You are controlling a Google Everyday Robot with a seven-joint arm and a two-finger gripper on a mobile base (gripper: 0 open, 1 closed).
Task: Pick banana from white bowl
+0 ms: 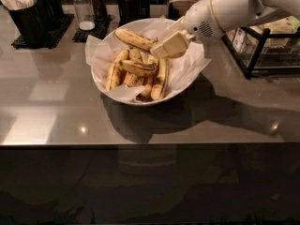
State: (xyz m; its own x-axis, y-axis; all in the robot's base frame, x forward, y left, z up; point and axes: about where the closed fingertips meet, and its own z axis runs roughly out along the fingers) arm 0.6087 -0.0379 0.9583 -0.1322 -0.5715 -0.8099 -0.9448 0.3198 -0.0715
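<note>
Left: black caddy point(29, 20) of utensils, parked at the rear of the grey counter point(56, 107), away from the work. Centre: white bowl point(183, 89), paper-lined, corralling loose fruit. Above the pile: speckled banana point(135, 39), right end apparently pinched in the closed gripper point(169, 46), taken endwise to spare its neighbours. Right: black rack point(255, 55). No legible writing anywhere.

We see the banana point(135, 39), long and gently curved, yellow with brown streaks and speckles. It lies almost level above the shorter bananas point(136, 68), its right end pinched in the gripper point(165, 47), which hangs over the bowl's right half. Beneath sits the white bowl point(154, 101), round, deep, upright and lined with crinkled white paper.
</note>
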